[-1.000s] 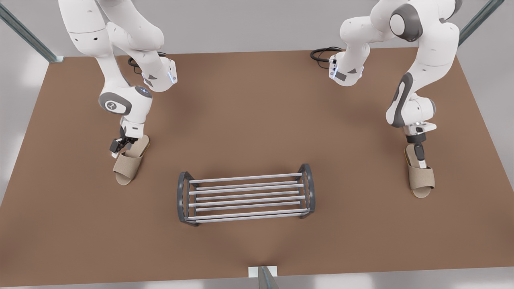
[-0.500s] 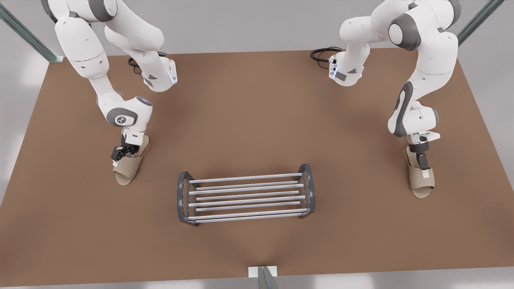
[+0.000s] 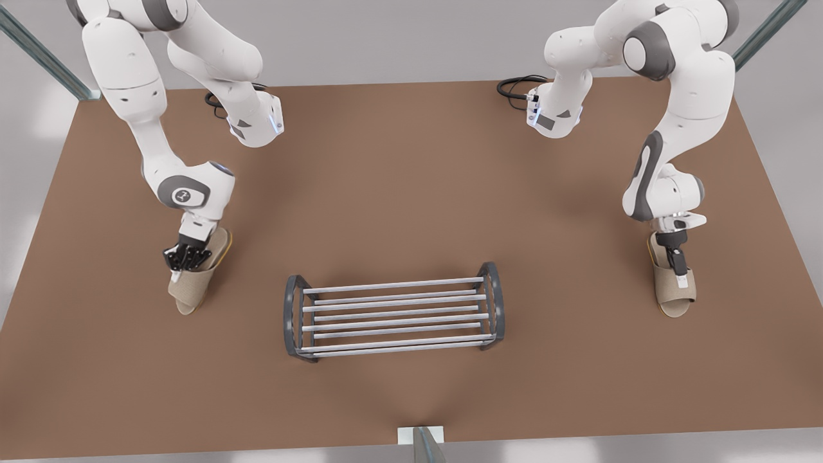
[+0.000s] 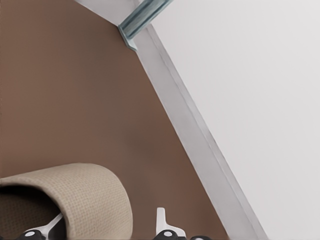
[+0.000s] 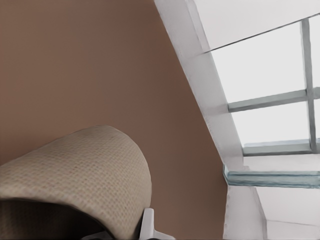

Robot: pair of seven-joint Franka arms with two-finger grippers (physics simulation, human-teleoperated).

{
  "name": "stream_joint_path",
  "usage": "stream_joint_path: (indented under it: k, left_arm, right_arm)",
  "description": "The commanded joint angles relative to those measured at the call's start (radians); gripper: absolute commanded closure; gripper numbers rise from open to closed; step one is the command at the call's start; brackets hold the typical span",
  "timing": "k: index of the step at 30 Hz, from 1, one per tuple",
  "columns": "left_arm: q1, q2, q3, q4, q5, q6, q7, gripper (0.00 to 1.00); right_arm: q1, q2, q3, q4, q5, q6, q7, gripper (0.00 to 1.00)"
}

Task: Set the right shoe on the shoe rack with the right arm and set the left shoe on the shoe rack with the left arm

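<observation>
The shoe rack (image 3: 393, 316) stands empty. The right shoe (image 3: 188, 292) lies well off the rack toward the front view's left, its strap wall clamped in the right gripper (image 3: 184, 260). The left shoe (image 3: 675, 297) lies well off the opposite end of the rack. The left gripper (image 3: 676, 262) straddles its strap with the jaws apart and the outer finger (image 4: 160, 222) not touching.

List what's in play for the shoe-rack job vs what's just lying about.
Job: shoe rack; slipper on front view's left, in right gripper; slipper on front view's right, at left gripper.
Lying about: black cables on the table.
</observation>
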Motion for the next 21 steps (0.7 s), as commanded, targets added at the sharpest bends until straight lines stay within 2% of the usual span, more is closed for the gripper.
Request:
stream_joint_path:
  k: [1,2,3,5,7,10,12,13,14,15,16,17,19,21]
  left_arm:
    - [0.000,-0.002,0.000,-0.001,-0.037,0.034,-0.030,0.16]
    - [0.000,-0.002,0.000,-0.001,-0.039,0.034,-0.030,0.16]
    - [0.000,0.000,0.000,-0.001,-0.040,0.034,-0.033,0.36]
    - [0.000,0.003,0.000,-0.001,-0.040,0.032,-0.033,0.35]
    - [0.002,0.006,0.000,0.001,-0.040,0.032,-0.034,0.35]
    - [0.002,0.010,-0.002,0.001,-0.042,0.032,-0.036,0.36]
    - [0.002,0.010,-0.002,0.001,-0.042,0.032,-0.036,0.36]
    - [0.002,0.010,-0.002,0.001,-0.042,0.032,-0.036,0.39]
    - [0.002,0.010,-0.002,0.002,-0.042,0.032,-0.036,0.42]
    - [0.002,0.009,-0.002,0.002,-0.042,0.032,-0.036,0.42]
    - [0.002,0.007,-0.002,0.001,-0.042,0.032,-0.036,0.42]
    - [0.002,0.006,-0.002,0.001,-0.042,0.034,-0.036,0.42]
    - [0.002,0.007,-0.002,0.002,-0.042,0.032,-0.036,0.45]
    - [0.002,0.007,-0.002,0.002,-0.042,0.032,-0.036,0.48]
  right_arm:
    - [0.001,-0.039,0.000,0.027,0.007,0.099,0.135,0.73]
    - [0.001,-0.071,-0.001,0.060,0.007,0.183,0.114,0.79]
    - [0.000,-0.099,-0.010,0.087,0.010,0.231,0.048,0.79]
    - [0.001,-0.151,-0.052,0.172,0.033,0.397,-0.073,0.79]
    - [0.044,-0.170,-0.052,0.258,0.035,0.480,-0.121,0.79]
    - [0.241,-0.183,-0.095,0.330,0.113,0.494,-0.158,0.79]
    - [0.354,-0.194,-0.095,0.350,0.321,0.477,-0.263,0.79]
    - [0.412,-0.189,-0.090,0.361,0.441,0.405,-0.343,0.79]
    - [0.455,-0.173,-0.051,0.376,0.629,0.285,-0.476,0.79]
    - [0.504,-0.113,0.037,0.476,0.971,0.071,-0.726,0.79]
    - [0.558,-0.047,0.100,0.586,1.082,-0.133,-0.804,0.79]
    - [0.587,-0.009,0.141,0.640,1.086,-0.256,-0.807,0.79]
    - [0.716,0.119,0.154,0.844,1.095,-0.433,-0.886,0.79]
    - [0.762,0.159,0.155,0.929,1.095,-0.476,-0.893,0.79]
